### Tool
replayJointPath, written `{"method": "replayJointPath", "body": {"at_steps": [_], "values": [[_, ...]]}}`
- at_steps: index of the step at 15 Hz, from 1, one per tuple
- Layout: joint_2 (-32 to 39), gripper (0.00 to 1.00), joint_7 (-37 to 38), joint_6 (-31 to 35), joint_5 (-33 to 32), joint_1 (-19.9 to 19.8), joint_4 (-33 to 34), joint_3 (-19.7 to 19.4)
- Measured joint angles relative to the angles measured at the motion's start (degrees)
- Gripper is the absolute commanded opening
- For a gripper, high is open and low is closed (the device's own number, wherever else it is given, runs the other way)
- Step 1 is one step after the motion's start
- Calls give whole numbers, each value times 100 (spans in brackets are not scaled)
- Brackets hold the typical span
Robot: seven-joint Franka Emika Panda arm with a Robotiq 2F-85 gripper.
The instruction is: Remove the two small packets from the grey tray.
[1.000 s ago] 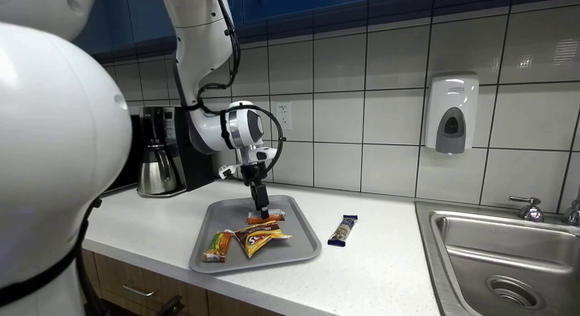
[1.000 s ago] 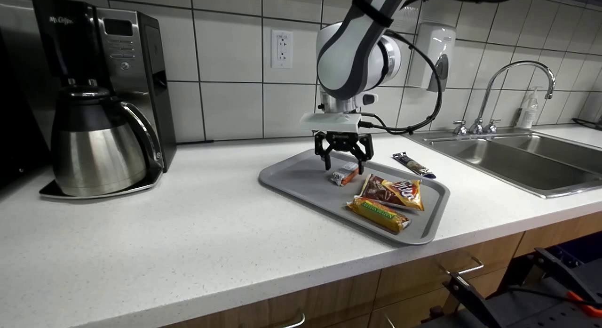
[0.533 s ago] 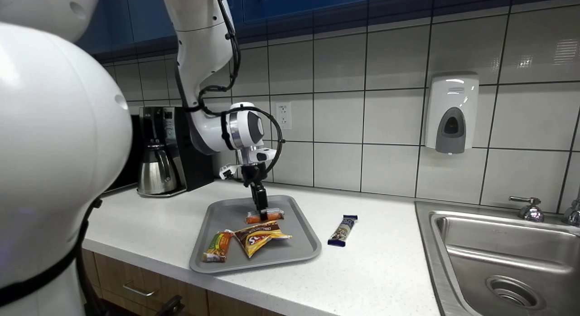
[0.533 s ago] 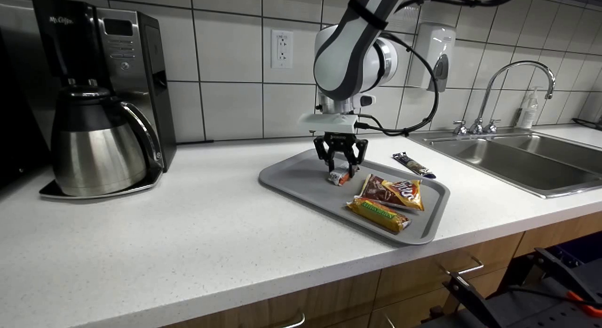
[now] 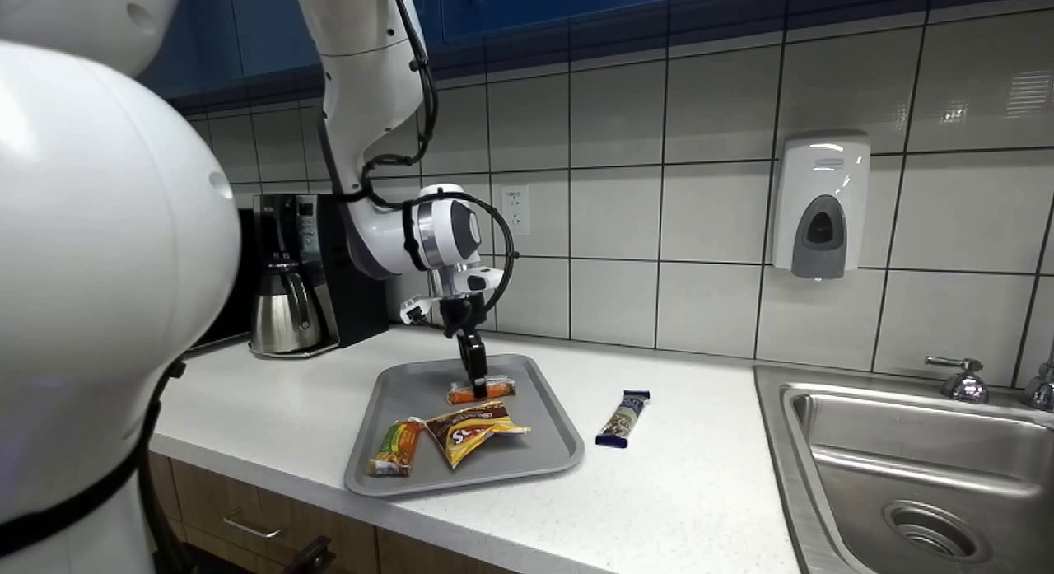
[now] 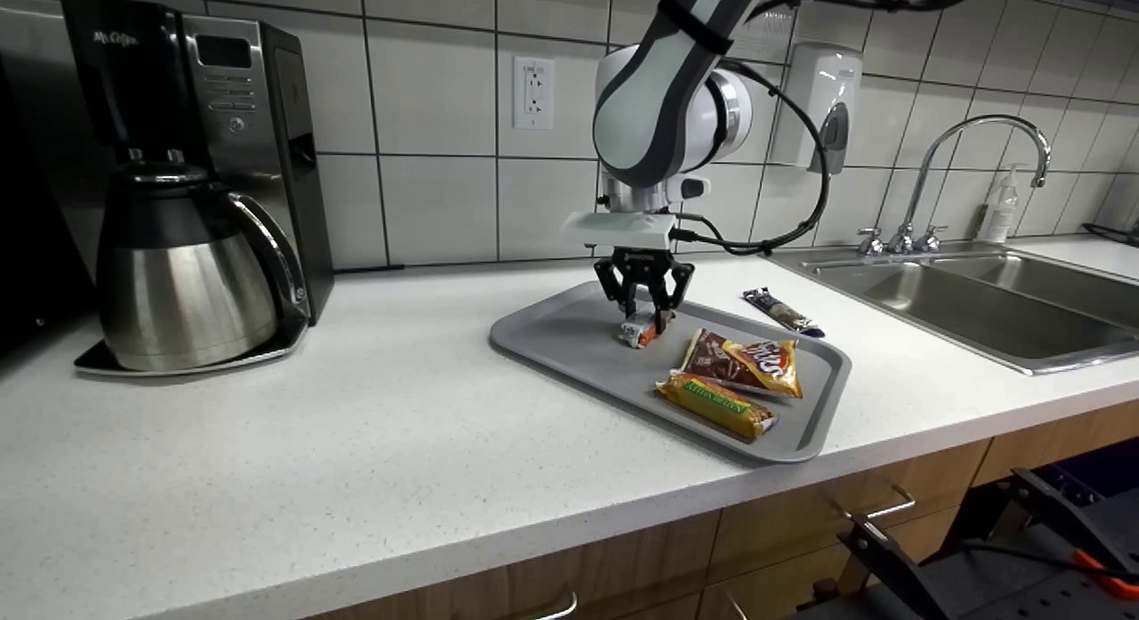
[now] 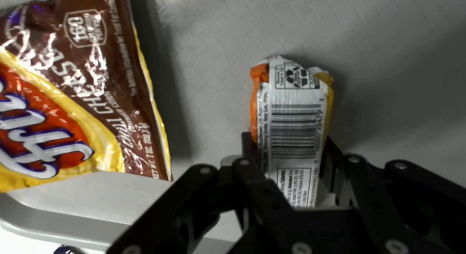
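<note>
A white tabletop [image 6: 356, 460] stretches beneath the Franka Panda arm [image 6: 654, 113]. Let into it is a steel sink [image 5: 796, 467], well apart from the Mr. Coffee coffee maker [image 6: 233, 148] and its carafe [image 6: 187, 286]. The grey tray [image 6: 569, 349] lies flat between the two. The gripper [image 6: 646, 318] points down over the tray, its jaws close together with a narrow gap between them. In the tray rests a Fritos Chili Cheese chip bag [image 6: 744, 362]; just beside it, on the side farther from the jaws, lies the orange-brown packet [image 6: 716, 405] with green printing. The orange-red packet [image 7: 295, 112] fills the gap, gripped across its width with a jaw against each long side. In the wrist view its barcode shows, one end sticking out past the jaws. It is over the tray; whether its underside touches it, I cannot tell. Just outside the tray's rim lies a dark-ended snack bar [image 5: 623, 419].
</note>
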Motion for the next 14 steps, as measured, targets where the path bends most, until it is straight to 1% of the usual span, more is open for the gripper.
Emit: {"method": "replayJointPath", "body": {"at_steps": [6, 14], "values": [[-133, 18, -2, 8, 0, 7, 28, -68], [-610, 18, -123, 10, -25, -19, -38, -213]]}}
